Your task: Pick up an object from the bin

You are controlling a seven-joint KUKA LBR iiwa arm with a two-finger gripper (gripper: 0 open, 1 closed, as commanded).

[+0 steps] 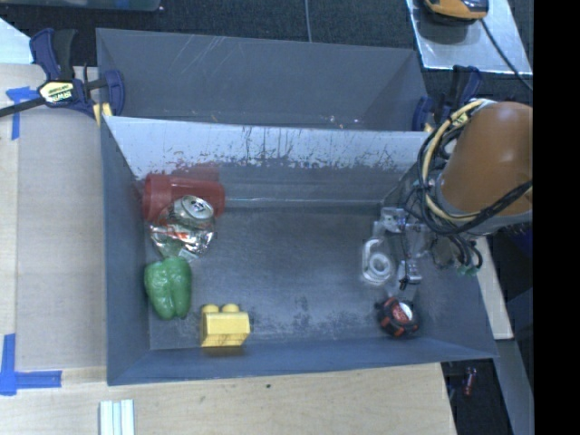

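Note:
My gripper (405,254) hangs low over the right end of the bin, under the arm's orange cover. A pale, clear ring-shaped thing (376,264) lies just to its left, touching or nearly touching it. A small black and red thing (397,317) sits on the bin floor just in front of the gripper, by the front right corner. Whether anything is held I cannot tell.
At the left end lie a red cup (170,191), a crushed silver can (188,225), a green pepper-shaped toy (169,287) and a yellow toy brick (224,325). The arm's cables hang beside the right wall.

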